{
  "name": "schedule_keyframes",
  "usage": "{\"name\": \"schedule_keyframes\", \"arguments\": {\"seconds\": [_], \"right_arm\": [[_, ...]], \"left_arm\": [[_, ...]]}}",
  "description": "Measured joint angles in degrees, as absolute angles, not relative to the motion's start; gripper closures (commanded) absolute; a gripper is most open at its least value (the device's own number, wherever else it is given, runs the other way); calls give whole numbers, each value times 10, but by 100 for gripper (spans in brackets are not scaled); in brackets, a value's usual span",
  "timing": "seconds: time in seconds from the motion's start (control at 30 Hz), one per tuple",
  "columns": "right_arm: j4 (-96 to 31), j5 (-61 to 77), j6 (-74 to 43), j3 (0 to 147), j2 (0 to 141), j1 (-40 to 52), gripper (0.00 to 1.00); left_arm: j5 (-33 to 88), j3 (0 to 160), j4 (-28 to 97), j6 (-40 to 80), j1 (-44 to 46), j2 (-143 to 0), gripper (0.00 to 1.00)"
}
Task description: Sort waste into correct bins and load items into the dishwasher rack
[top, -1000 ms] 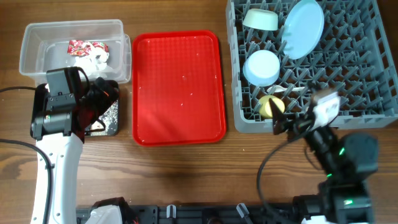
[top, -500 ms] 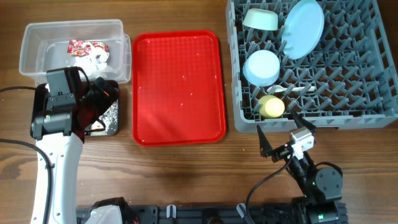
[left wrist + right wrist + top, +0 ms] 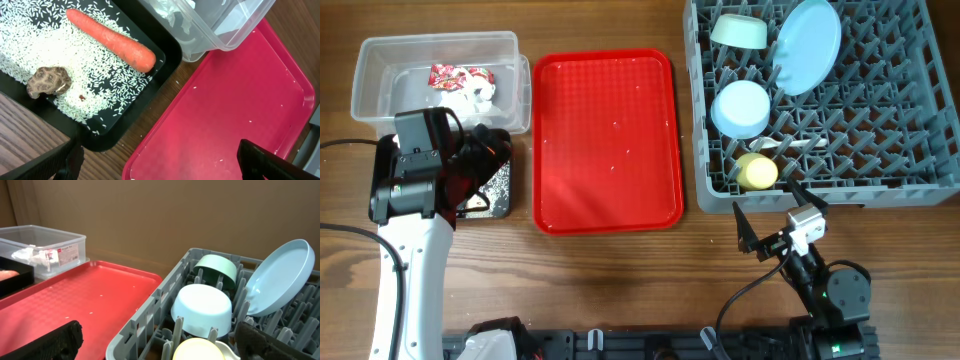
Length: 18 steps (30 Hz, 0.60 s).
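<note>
Stray rice grains lie on the red tray mid-table, just right of the left gripper, spread empty over the black tray's right edge; the right gripper, likewise spread empty, sits farther off by the grey dish rack's front edge.

The left arm, white with a black wrist, reaches up from the near left side and bends its wrist down, and the left end effector points downward with its two fingers spread wide. The right arm is folded low at the near right, and the right end effector is tilted away from the base, jaws wide apart.
</note>
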<state>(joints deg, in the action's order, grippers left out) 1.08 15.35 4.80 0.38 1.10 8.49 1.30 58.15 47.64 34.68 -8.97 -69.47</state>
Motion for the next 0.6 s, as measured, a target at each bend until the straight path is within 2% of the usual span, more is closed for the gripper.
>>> {"name": "schedule_keyframes", "arguments": {"seconds": [0.27,0.33,0.47,0.6], "right_arm": [[11,154,48,4,11,85,0],[11,154,48,4,11,85,0],[11,154,48,4,11,85,0],[11,154,48,4,11,85,0]], "left_arm": [[-5,578,469,347,-78,-647,0],[-22,560,413,347,-48,-595,0],[-45,409,250,347,0,-466,0],[-48,308,203,347,3,-392,0]]}}
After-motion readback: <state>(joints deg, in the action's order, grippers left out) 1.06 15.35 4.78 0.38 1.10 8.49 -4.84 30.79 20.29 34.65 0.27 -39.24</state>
